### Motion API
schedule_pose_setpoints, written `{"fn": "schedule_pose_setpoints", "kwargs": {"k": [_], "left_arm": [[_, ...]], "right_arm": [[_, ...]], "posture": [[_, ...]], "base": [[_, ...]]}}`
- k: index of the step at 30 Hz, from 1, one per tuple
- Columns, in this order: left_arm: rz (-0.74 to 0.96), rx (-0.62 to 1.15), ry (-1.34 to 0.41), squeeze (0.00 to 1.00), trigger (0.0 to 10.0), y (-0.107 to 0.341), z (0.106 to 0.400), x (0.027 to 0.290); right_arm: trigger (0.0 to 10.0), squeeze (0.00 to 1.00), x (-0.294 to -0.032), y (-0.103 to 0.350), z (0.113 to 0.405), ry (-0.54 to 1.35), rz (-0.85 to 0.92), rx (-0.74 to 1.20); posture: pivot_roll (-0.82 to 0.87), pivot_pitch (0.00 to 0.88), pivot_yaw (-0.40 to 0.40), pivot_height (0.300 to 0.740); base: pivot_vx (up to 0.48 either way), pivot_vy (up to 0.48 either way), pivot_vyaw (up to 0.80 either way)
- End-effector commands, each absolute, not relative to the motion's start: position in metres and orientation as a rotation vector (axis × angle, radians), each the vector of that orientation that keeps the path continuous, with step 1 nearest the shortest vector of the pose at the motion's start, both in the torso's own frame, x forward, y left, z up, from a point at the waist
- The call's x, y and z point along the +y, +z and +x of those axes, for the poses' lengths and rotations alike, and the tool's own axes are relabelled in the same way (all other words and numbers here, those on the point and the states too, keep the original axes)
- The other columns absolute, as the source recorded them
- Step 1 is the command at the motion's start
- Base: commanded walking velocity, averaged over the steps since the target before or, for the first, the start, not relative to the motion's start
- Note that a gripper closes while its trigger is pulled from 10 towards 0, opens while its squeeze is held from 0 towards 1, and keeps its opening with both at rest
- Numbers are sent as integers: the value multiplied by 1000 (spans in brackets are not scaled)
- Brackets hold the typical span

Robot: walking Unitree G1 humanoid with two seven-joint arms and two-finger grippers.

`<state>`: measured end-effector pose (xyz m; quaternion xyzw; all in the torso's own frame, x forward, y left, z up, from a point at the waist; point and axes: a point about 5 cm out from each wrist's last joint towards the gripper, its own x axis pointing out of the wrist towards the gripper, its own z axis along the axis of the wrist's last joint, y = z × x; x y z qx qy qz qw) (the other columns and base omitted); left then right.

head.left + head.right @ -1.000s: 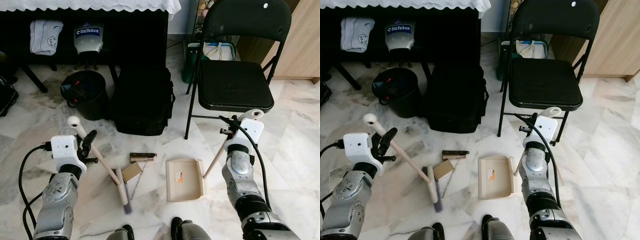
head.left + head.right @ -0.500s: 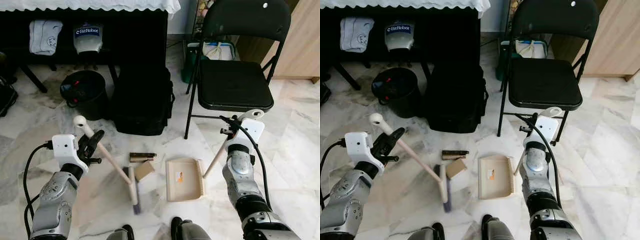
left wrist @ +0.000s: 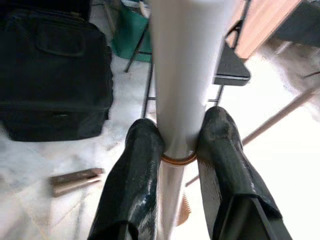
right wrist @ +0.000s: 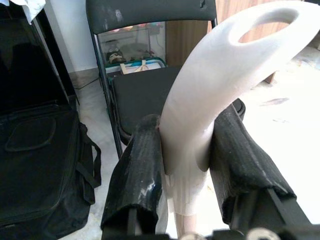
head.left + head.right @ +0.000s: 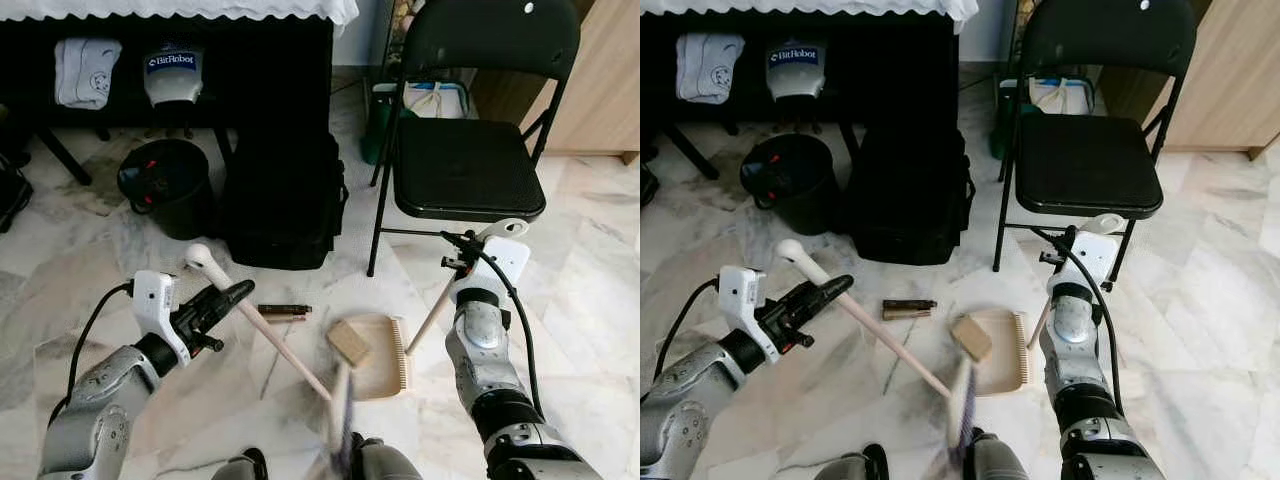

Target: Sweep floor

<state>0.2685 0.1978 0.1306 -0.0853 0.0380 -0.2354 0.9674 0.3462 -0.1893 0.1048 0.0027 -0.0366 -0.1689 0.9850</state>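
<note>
At seven o'clock in the head view, the left gripper [image 5: 232, 295] clamps its black fingers [image 3: 137, 170] on the pale broom handle [image 5: 270, 340], which slants toward five o'clock to the blurred broom head [image 5: 338, 420] by the robot's feet. A tan block of debris [image 5: 349, 341] rests on the beige dustpan [image 5: 383, 365] at centre. At four o'clock, the right gripper [image 4: 185, 150] is closed around the dustpan handle [image 4: 210, 85]. Toward twelve o'clock stand a black bag [image 5: 285, 200], a black bin [image 5: 165, 185] and a folding chair [image 5: 470, 165]. A brown tube [image 5: 283, 312] lies on the marble floor [image 5: 590, 260].
</note>
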Motion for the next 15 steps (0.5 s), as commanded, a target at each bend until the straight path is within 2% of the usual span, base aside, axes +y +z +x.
{"fn": "schedule_pose_setpoints", "kwargs": {"k": [1, 9, 15], "left_arm": [[-111, 6, -343, 0, 10000, 141, 275, 216], [-18, -40, -213, 0, 10000, 147, 281, 227], [-33, -18, -228, 0, 10000, 140, 282, 222]], "right_arm": [[10000, 0, -190, 104, 346, -342, 5, -72], [10000, 0, -190, 104, 346, -342, 6, -72], [10000, 0, -190, 104, 346, -343, 7, -73]], "posture": [[-23, 257, -12, 740], [-26, 253, -12, 740], [-30, 254, -12, 740]], "base": [[0, 0, 0], [0, 0, 0], [0, 0, 0]]}}
